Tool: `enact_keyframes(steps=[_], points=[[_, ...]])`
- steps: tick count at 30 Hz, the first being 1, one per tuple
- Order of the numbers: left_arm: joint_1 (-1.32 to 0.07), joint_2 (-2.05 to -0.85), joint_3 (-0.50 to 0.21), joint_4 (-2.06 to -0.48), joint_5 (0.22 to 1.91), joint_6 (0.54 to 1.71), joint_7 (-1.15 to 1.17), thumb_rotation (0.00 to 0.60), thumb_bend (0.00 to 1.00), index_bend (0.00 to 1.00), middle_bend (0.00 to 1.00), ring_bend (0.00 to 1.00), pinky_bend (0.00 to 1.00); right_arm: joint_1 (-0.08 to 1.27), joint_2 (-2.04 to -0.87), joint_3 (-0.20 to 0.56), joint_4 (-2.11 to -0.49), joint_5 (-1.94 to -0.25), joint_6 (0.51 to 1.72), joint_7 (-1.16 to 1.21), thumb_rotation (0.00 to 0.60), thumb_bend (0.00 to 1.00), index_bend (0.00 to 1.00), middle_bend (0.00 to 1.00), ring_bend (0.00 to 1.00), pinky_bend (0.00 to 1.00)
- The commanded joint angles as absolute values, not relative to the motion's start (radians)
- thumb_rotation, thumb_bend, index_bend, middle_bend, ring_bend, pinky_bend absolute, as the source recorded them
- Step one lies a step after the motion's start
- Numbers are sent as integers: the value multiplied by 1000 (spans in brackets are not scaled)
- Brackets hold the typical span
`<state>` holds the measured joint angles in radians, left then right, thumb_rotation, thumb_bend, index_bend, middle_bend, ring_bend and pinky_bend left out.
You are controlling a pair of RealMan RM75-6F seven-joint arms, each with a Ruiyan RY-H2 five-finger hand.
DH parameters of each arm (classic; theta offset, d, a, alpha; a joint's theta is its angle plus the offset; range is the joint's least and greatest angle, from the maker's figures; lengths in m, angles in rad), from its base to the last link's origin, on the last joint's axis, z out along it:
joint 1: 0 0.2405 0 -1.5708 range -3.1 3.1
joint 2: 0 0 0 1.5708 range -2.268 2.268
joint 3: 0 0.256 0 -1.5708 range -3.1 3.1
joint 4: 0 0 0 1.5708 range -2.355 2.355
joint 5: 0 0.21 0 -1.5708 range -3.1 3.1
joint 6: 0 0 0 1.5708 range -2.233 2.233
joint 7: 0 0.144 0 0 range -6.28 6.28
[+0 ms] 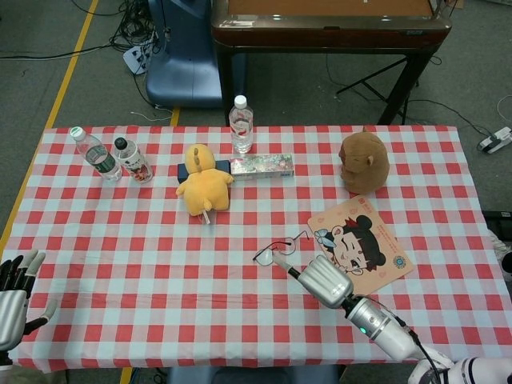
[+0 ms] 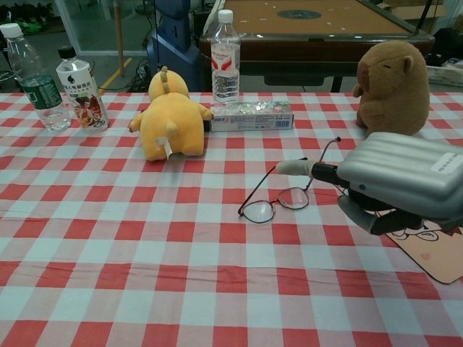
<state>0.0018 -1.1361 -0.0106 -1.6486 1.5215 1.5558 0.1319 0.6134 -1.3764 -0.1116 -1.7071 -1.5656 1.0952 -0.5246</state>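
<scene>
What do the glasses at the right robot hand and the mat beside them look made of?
Glasses: thin dark frame, probably metal wire, with clear lenses that show the cloth through them. Mat: flat, stiff-looking printed sheet with a cartoon face, perhaps rubber or card; its finish looks matte. Right robot hand: ribbed silver-grey shell.

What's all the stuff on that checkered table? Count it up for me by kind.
Bottles: 3 (green-label, red-label, clear with white cap)
Plush toys: 2 (yellow, brown)
Boxes: 2 (long patterned box, dark box behind the yellow plush)
Glasses: 1
Cartoon mat: 1
Total: 9
</scene>
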Motion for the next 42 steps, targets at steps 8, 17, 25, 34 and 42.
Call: enact_keyframes(steps=[8, 17, 25, 34, 42], points=[[10, -1133, -10, -1636, 1514, 1563, 113, 600, 320, 0, 0, 0, 0, 658, -1534, -4, -1572, -1397, 966, -630, 600, 703, 0, 1000, 1000, 904], [17, -1137, -10, -1614, 1505, 1564, 90, 600, 320, 0, 0, 0, 0, 673, -1609, 21, -1494, -1242, 883, -667, 600, 703, 0, 1000, 1000, 904], [16, -1138, -11, -1611, 1510, 1564, 86, 600, 320, 0, 0, 0, 0, 683, -1623, 28, -1465, -1144, 830, -640, 600, 703, 0, 1000, 1000, 904], [16, -1138, -12, -1612, 1509, 1564, 84, 600, 320, 0, 0, 0, 0, 641, -1543, -12, -1544, -1376, 969, -477, 600, 703, 0, 1000, 1000, 904], [10, -1142, -12, -1615, 1517, 1559, 88, 600, 320, 0, 0, 0, 0, 545, -1426, -51, -1576, -1560, 1205, -360, 600, 703, 0, 1000, 1000, 904]])
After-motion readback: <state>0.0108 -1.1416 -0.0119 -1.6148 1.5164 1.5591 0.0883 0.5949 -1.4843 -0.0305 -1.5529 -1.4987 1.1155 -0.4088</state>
